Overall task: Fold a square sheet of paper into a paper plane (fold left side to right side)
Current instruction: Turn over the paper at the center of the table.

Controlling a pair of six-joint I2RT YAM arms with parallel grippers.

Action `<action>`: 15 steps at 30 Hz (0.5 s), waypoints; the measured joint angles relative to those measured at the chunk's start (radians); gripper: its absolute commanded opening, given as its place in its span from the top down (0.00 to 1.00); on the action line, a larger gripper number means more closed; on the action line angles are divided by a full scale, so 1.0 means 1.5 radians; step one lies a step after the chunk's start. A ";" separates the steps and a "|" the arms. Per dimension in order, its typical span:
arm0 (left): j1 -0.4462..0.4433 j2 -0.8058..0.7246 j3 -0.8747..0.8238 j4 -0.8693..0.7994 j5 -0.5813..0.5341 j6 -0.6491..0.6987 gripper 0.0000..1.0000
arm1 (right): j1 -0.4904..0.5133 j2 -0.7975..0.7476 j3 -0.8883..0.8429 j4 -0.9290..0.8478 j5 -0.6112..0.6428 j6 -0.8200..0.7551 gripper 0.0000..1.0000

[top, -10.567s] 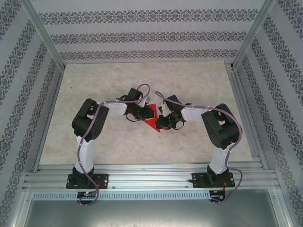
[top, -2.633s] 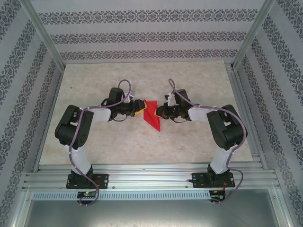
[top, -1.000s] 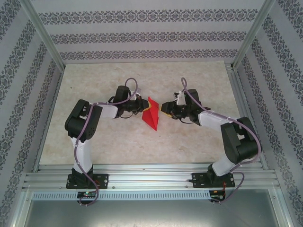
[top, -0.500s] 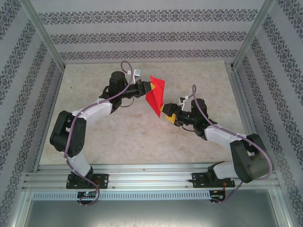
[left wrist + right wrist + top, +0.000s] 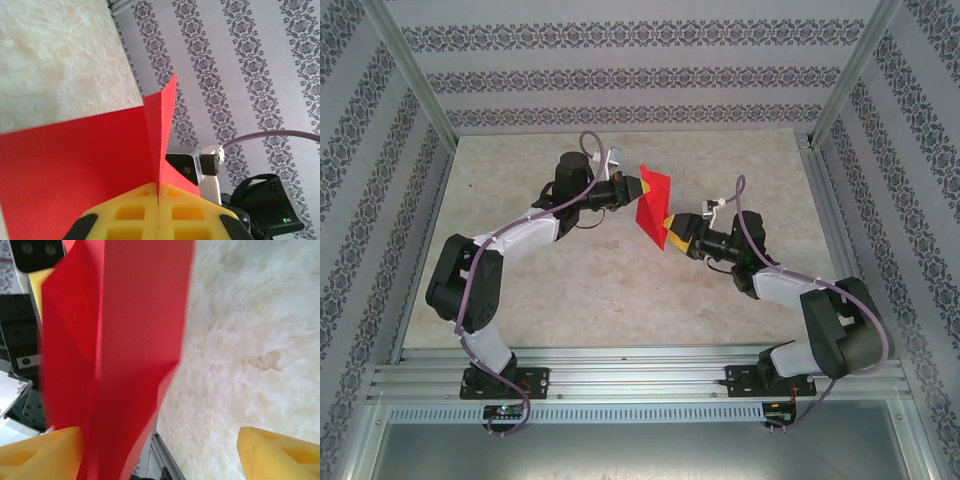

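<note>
Marbled beige bench (image 5: 570,300) lies beneath the bright red pointed paper plane (image 5: 652,203), held aloft and pinched in the closed left jaws. The right jaws, wide open, have edged closer to its lower tip than moments ago.

Matt red paper, sharply creased, on paper plane (image 5: 651,205); matt yellow moulded plastic finger pads (image 5: 107,215); smooth marbled tabletop (image 5: 570,290); brushed metal rails (image 5: 640,372) at 6 o'clock.

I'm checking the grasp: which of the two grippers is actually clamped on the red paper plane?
The left gripper: its yellow pads are shut on the paper plane. The right gripper is open, fingers spread wide.
</note>
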 measured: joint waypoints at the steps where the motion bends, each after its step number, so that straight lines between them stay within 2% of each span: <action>1: 0.000 0.000 0.000 -0.002 0.000 0.000 0.95 | -0.005 -0.008 -0.002 -0.008 0.000 -0.001 0.17; 9: 0.000 0.000 0.000 -0.009 0.000 0.000 0.95 | 0.016 -0.027 0.005 -0.023 0.003 -0.002 0.08; 12: 0.000 0.000 0.000 -0.009 0.000 0.000 0.94 | 0.033 -0.004 0.014 -0.013 0.005 0.003 0.09; 15: 0.000 0.000 0.000 -0.010 0.000 0.000 0.94 | 0.047 0.024 0.022 0.008 0.007 0.017 0.16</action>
